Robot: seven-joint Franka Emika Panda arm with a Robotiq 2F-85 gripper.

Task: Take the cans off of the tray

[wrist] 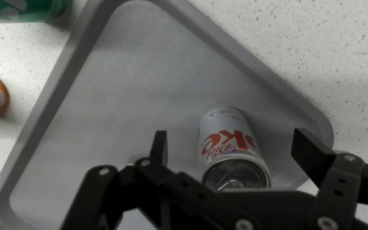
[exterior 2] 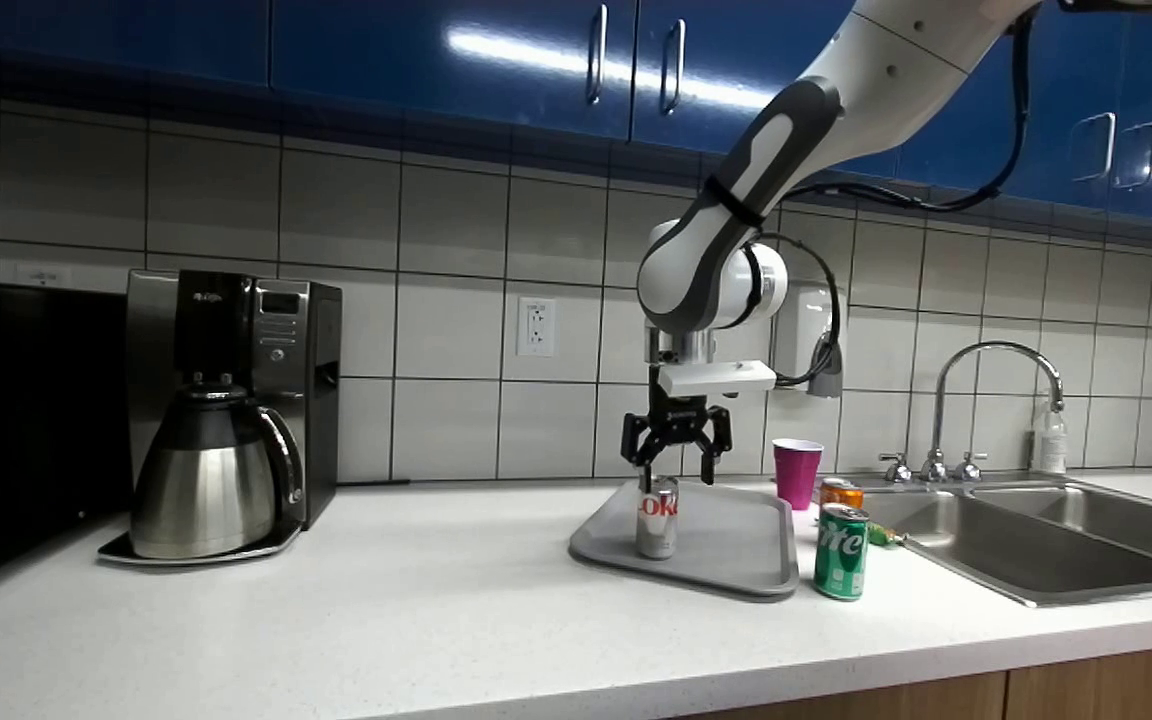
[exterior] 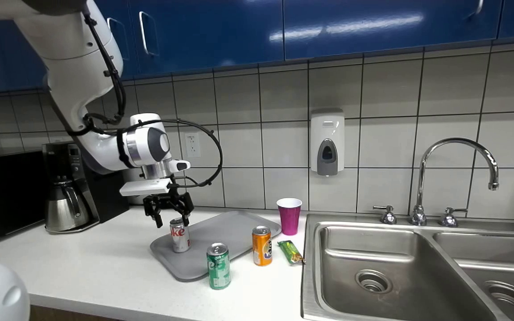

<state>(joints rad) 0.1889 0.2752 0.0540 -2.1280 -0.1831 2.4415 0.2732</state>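
Silver can (wrist: 228,140) — upright on tray (wrist: 123,86)

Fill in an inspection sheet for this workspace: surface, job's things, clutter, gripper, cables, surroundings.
Surface: white speckled counter.
Job's things: silver Coke can upright on the grey tray; green can and orange can upright on the counter, off the tray.
Clutter: magenta cup and green packet, both near the steel sink.
Gripper: open above the silver Coke can, not gripping it.
Cables: black cable looping beside the arm.
Surroundings: coffee maker, soap dispenser, tap, blue cabinets.
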